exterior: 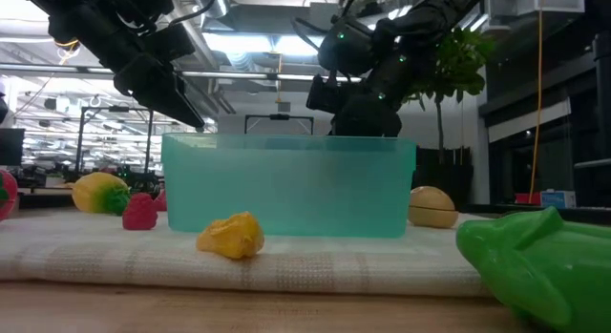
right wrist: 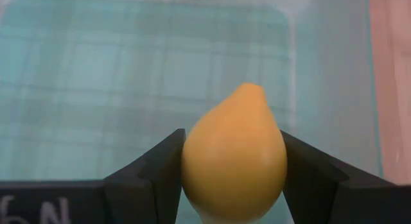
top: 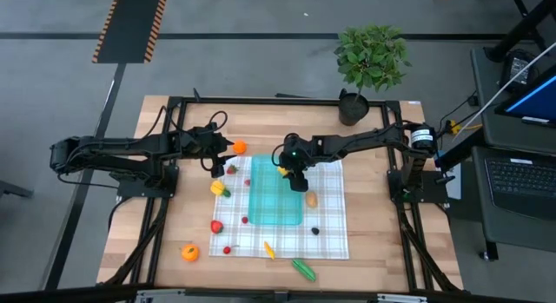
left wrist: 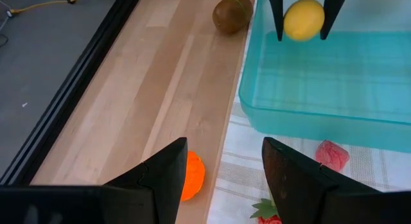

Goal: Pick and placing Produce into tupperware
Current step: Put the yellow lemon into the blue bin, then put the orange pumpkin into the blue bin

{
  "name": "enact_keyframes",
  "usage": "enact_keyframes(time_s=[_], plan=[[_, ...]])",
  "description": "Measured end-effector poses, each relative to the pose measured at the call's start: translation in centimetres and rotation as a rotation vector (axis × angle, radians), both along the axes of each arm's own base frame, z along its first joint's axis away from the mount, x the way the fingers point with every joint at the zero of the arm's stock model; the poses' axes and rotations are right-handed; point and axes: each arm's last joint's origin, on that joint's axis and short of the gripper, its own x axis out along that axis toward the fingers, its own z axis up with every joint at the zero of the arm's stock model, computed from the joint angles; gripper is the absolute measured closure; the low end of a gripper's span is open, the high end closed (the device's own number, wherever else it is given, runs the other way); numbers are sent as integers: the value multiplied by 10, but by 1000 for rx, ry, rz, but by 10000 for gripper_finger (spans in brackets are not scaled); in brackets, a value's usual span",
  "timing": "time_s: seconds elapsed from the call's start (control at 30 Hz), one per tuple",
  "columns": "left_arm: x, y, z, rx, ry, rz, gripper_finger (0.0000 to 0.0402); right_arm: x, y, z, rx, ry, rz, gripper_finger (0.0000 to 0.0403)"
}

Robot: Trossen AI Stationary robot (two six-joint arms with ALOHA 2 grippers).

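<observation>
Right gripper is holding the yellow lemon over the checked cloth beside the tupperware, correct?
Not quite. The right gripper does hold the yellow lemon, but it hangs over the tupperware itself, not the cloth beside it. The right wrist view shows the teal floor directly beneath the fruit; the left wrist view agrees.

Two matte-black jointed arms w/ looped black cables, green LED on right arm's wrist, right gripper (right wrist: 232, 179) fingers flat, black, wedge-shaped.

The left gripper (left wrist: 221, 179) hangs open above an orange piece (left wrist: 192, 176); beyond, the right gripper (left wrist: 303, 22) clamps a yellow lemon (left wrist: 303, 18) over the tupperware (left wrist: 334, 83).
</observation>
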Motion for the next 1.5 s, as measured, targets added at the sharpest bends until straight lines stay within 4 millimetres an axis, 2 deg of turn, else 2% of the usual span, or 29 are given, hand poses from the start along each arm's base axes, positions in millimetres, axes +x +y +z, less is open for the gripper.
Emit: enact_keyframes(time_s=[0.07,0.23,0.53,0.6,0.87,0.97,1.07,1.27,1.37,1.5], plan=[[0,0,0,0,0,0,207,0,0,0,-1,1,0,180],[0,0,0,0,0,0,207,0,0,0,4,1,-10,117],[0,0,0,0,0,0,207,-1,-3,2,-10,-5,0,112],[0,0,0,0,0,0,207,-3,-6,11,-16,-26,-4,112],[0,0,0,35,13,-29,207,-27,-16,81,-74,-230,0,112],[0,0,0,36,13,-29,207,-41,-14,91,-95,-283,10,111],[0,0,0,36,12,-30,207,-54,-12,87,-119,-367,15,111],[1,-1,1,38,6,-33,207,-73,-10,62,-189,-611,20,111],[1,0,1,41,-2,-34,207,-78,-12,58,-245,-728,24,111],[1,0,1,36,-3,-30,207,-81,-19,58,-264,-762,-1,111]])
